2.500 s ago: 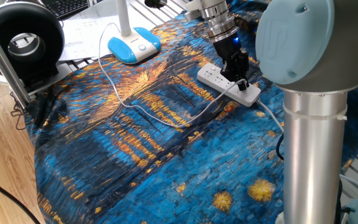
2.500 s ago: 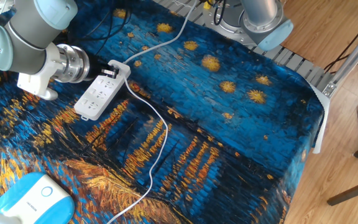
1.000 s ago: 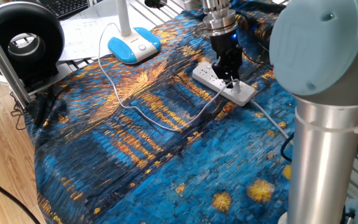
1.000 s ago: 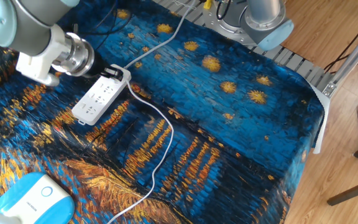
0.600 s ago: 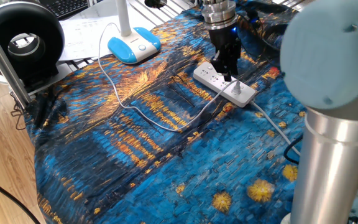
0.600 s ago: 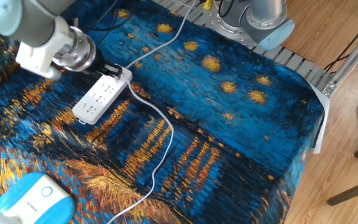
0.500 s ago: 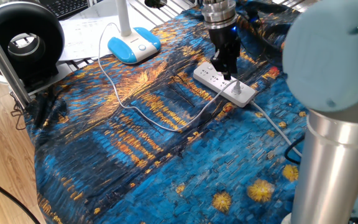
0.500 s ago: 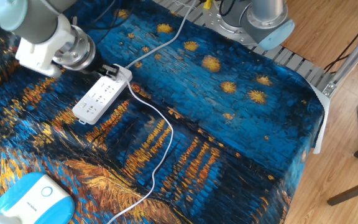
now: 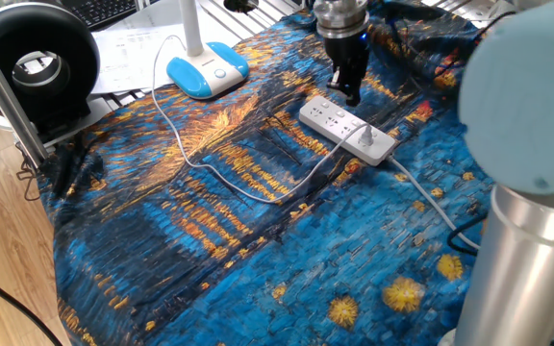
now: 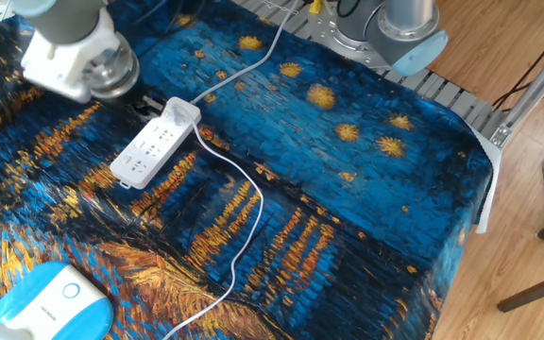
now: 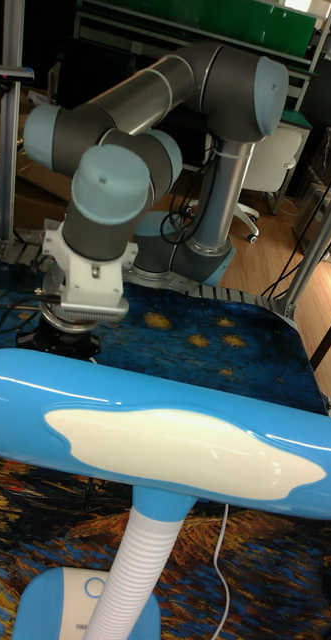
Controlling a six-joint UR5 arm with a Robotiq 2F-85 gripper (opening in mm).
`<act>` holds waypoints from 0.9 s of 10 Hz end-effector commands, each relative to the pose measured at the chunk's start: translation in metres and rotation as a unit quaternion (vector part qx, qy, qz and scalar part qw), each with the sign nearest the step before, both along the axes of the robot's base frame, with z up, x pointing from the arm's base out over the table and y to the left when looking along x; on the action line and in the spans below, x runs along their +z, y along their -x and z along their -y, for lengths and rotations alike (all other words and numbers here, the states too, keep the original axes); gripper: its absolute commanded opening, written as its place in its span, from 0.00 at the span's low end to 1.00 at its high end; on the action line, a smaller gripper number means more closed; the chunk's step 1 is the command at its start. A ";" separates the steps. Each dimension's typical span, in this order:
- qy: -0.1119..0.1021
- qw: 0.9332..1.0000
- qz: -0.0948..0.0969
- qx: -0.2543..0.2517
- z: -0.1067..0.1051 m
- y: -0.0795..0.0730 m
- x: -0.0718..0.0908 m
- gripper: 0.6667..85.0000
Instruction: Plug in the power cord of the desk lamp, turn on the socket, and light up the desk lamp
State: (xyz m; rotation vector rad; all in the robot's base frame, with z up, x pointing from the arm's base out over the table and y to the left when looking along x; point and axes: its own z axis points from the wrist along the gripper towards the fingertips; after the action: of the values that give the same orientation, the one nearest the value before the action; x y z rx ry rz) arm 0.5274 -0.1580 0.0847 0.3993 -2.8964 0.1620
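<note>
**Plug seated in strip; gripper raised near its plug end**

The socket (image 9: 346, 128) lies flat on the counter (image 9: 210, 240), which is covered by a blue-and-gold painted cloth. In one fixed view the strip runs from about 10 o'clock to 4 o'clock. A small white plug (image 9: 365, 137) sits in an outlet near the 4 o'clock end, and the power cord (image 9: 229, 178) trails from it across the cloth, curving up toward 10 o'clock to the desk lamp (image 9: 207, 69). The lamp's light-blue base rests near the counter's far edge, well apart from the strip.

The gripper (image 9: 348, 88) points down well above the strip, near its 4 o'clock end. The jaws appear narrow and nothing is seen between them (there is no contact with the strip).

In the tall fixed view the lamp head (image 11: 175, 440) fills the foreground; its white panel shows no clear glow.

A black round device (image 9: 37, 65) stands off the counter at 10 o'clock.
</note>
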 end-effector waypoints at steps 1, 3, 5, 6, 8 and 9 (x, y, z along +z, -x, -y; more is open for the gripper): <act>-0.017 0.998 0.056 0.004 0.007 -0.001 0.000 0.01; -0.029 0.995 0.090 0.004 0.008 -0.004 -0.003 0.01; -0.037 0.996 0.087 0.003 0.009 0.002 -0.009 0.01; -0.052 0.996 0.067 -0.005 0.006 0.018 -0.015 0.01; -0.063 0.995 0.070 -0.017 0.007 0.030 -0.022 0.01; -0.058 0.996 0.071 -0.018 0.012 0.034 -0.025 0.01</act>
State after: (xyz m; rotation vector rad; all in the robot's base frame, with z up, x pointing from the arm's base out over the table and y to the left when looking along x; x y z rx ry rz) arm 0.5053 -0.1674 0.0677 0.4000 -3.0440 0.0550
